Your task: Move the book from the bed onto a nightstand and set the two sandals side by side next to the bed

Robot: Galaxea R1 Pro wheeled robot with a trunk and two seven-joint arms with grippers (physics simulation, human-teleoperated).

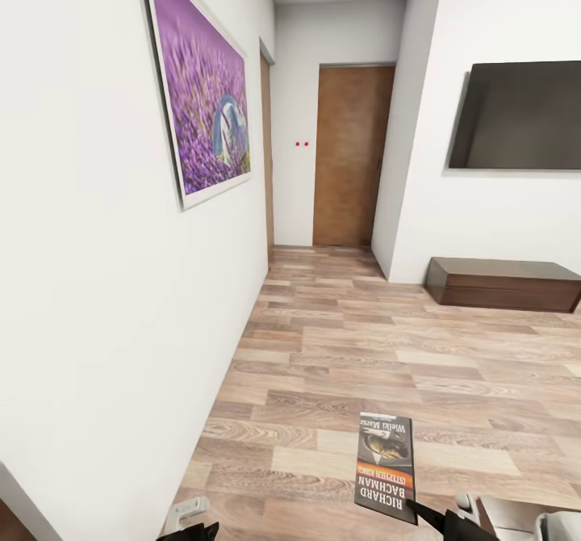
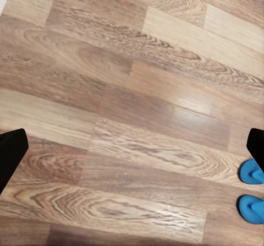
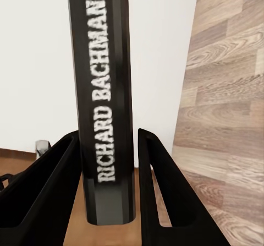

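Observation:
My right gripper (image 1: 414, 509) is shut on the lower corner of the book (image 1: 386, 464), a thin dark paperback with an orange band, held up over the wood floor. In the right wrist view the spine (image 3: 107, 108) reading "RICHARD BACHMAN" stands clamped between my two black fingers (image 3: 47, 191). My left gripper (image 2: 132, 152) hangs open above bare planks. Two blue sandals (image 2: 252, 171) (image 2: 252, 208) lie close together on the floor beside one of its fingers. The bed and the nightstand are out of view.
A white wall (image 1: 105, 283) with a purple painting (image 1: 206, 97) runs close along my left. Ahead are a tan door (image 1: 351, 153), a wall-mounted black screen (image 1: 520, 117) and a long low dark cabinet (image 1: 504, 283). Wood floor (image 1: 363, 347) stretches ahead.

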